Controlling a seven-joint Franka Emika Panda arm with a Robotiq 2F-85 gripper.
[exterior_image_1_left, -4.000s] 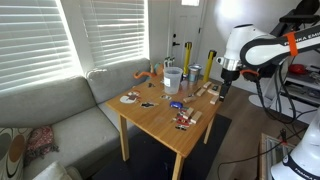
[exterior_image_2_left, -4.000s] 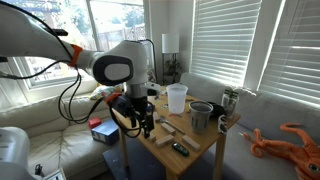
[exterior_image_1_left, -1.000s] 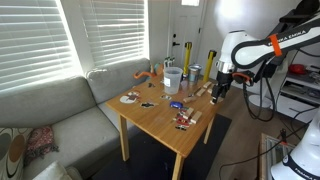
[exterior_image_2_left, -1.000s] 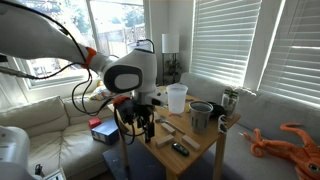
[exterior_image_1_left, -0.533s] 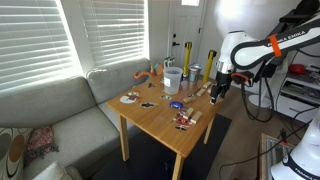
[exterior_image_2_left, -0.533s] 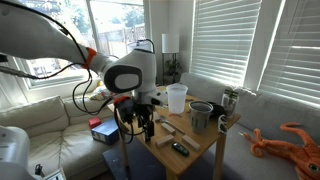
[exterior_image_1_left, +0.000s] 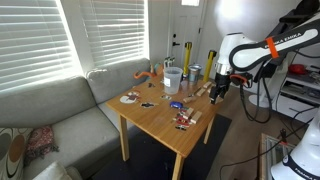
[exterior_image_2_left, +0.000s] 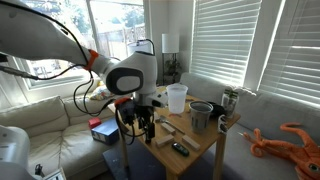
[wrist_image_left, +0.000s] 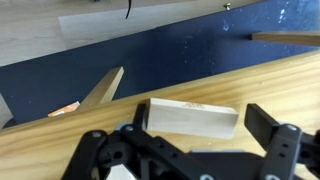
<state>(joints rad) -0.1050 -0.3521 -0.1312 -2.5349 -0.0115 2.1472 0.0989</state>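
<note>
Standing containers: a clear plastic cup and a metal mug are standing upright on the table, near each other but apart, toward the corner nearest the window blinds.
Contents: the cup's wall is letting light through and the mug's mouth is looking dark; what is lying in either is too small to tell.
Cup and mug seen again: in an exterior view the cup is sitting just inside that window corner, and the mug is standing along the edge running from it toward the arm.
Wooden block: a wooden block of pale, unpainted wood is lying flat, a plain rectangular bar with clean square ends and faint grain.
Block's place: it is resting close to the table's edge on the arm's side, its long side running along that edge, with a dark blue rug showing beyond.
Hand: the hand is spread wide, one finger standing off each end of the block and neither visibly touching it.
Hand from outside: in both exterior views the hand is pointing down over that same edge.
Nearby: more wooden pieces are lying just beside it.
</note>
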